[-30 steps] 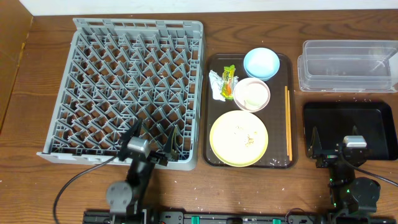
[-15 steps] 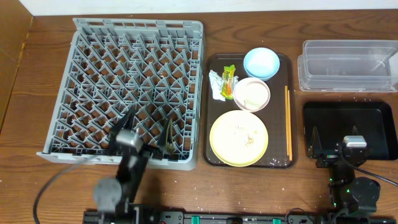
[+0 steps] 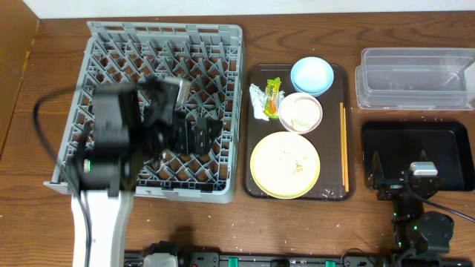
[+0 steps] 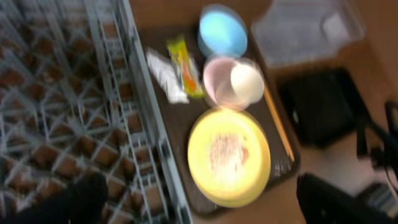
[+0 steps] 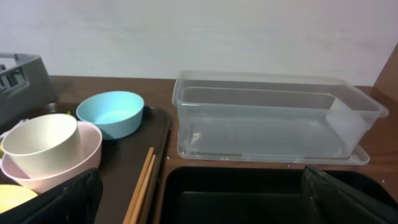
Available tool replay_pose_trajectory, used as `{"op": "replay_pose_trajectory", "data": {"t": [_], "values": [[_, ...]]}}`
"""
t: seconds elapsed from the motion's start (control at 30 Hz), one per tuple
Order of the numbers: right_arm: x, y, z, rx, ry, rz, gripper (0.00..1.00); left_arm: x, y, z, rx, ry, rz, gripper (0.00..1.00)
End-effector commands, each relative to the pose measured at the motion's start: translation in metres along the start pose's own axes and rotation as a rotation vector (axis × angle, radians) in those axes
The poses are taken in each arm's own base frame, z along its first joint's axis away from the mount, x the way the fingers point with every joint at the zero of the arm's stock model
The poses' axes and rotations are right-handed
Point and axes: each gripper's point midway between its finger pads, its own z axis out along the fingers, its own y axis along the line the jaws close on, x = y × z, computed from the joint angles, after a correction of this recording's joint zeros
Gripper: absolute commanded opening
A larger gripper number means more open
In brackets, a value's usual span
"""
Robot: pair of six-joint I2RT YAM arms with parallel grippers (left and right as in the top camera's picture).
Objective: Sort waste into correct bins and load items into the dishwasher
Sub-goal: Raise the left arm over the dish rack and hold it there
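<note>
**A:** So, what stood on the left of the frame?

**B:** The grey rack point(image 3: 163, 30) filled it, with no dishes showing. The left gripper point(image 4: 199, 186) hung blurred above it, fingers spread and nothing between them.

**A:** And the serving tray point(image 3: 256, 148) in the middle?

**B:** At its upper left lay the wrapper point(image 3: 265, 99). It was crumpled foil, soft and nearly weightless by my guess, so a pinch on any raised fold should have held it. Below it sat the yellow plate point(image 3: 285, 165), dotted with crumbs point(image 3: 297, 167). It looked stiff, flat and probably slick, so it was best taken by the rim.

**A:** What about the bowls?

**B:** The pink bowl point(image 3: 315, 104) was at the tray's centre with the white cup point(image 5: 40, 142) standing inside it. The blue bowl point(image 3: 312, 75) was just above, at the tray's top. All looked rigid and light, so I would have put one finger inside the wall and one outside. The chopsticks point(image 3: 344, 144) lay along the tray's right edge, thin and likely to roll.

**A:** And on the right?

**B:** The clear tub point(image 3: 415, 78) was at the upper right, with the black tray point(image 3: 415, 141) below it. The right gripper point(image 5: 200, 177) sat at the black tray's lower edge, jaws wide apart and holding nothing.
</note>
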Motion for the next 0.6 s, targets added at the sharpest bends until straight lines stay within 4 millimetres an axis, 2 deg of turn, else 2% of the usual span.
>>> {"op": "replay_pose_trajectory", "data": {"t": [0.0,0.07,0.2,0.43,0.57], "values": [[0.001,-0.005,0.0,0.021,-0.001,0.012,0.99,-0.015,0.0,0.009,0.038,0.093,0.029,0.98],[0.001,-0.005,0.0,0.021,-0.001,0.012,0.99,-0.018,0.001,0.019,0.067,0.117,-0.009,0.98],[0.001,-0.005,0.0,0.021,-0.001,0.012,0.99,-0.022,-0.011,0.035,0.196,0.151,-0.211,0.98],[0.001,-0.005,0.0,0.021,-0.001,0.012,0.99,-0.023,-0.011,0.044,0.232,0.165,-0.207,0.98],[0.001,-0.005,0.0,0.021,-0.001,0.012,0.99,-0.019,0.0,0.048,0.145,0.179,-0.198,0.98]]}}
